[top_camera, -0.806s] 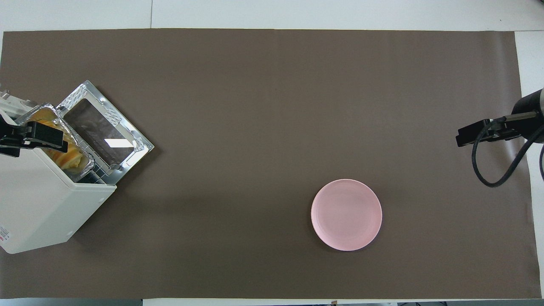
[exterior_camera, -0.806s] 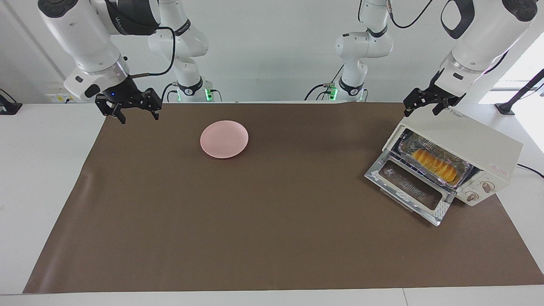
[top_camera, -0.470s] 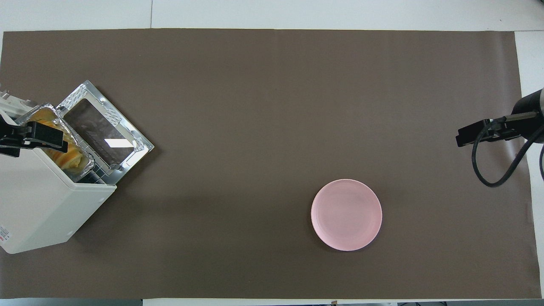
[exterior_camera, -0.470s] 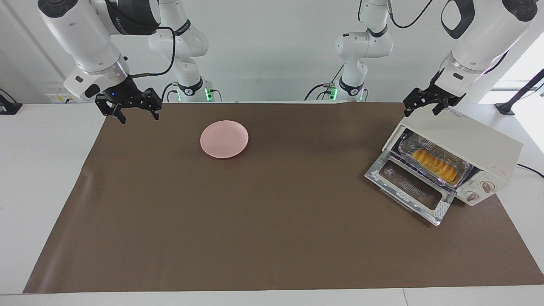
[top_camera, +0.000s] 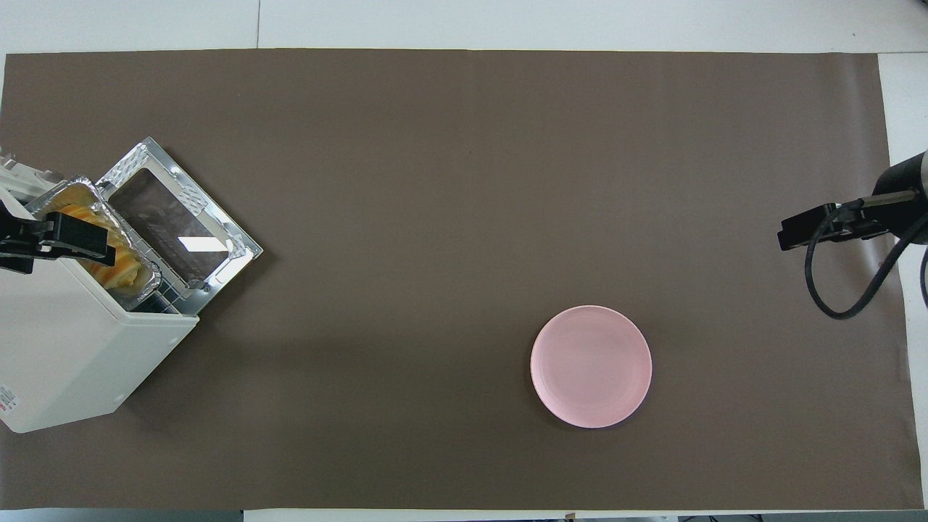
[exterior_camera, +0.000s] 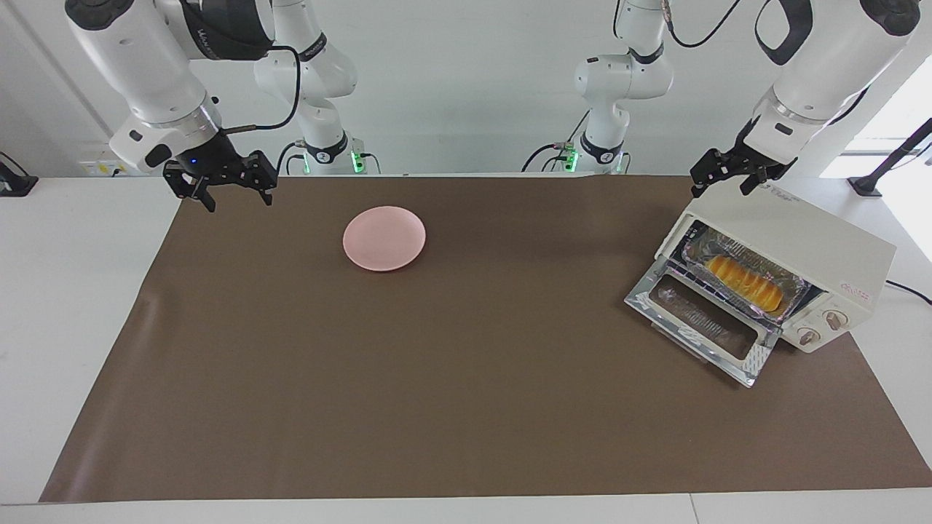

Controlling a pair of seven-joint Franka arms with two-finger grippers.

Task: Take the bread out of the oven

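Note:
The cream-white oven [exterior_camera: 801, 236] stands at the left arm's end of the table with its glass door [exterior_camera: 703, 320] dropped open. Inside, the golden ridged bread [exterior_camera: 744, 282] lies in a silver foil tray [exterior_camera: 790, 284] on the rack. In the overhead view the bread [top_camera: 119, 270] peeks out of the oven [top_camera: 72, 348] mouth. My left gripper [exterior_camera: 721, 191] hangs open just above the oven's top corner, holding nothing; from overhead the left gripper [top_camera: 43, 243] covers part of the tray. My right gripper [exterior_camera: 239, 201] waits open over the mat's edge at the right arm's end.
A pink plate [exterior_camera: 384, 238] sits on the brown mat [exterior_camera: 466, 407], nearer the right arm's end; in the overhead view the plate [top_camera: 591, 366] lies nearer the robots than the mat's middle. Two knobs [exterior_camera: 821, 327] face out beside the oven door.
My left gripper has barely moved over the oven's top. The right arm, bread, plate and oven door have not moved.

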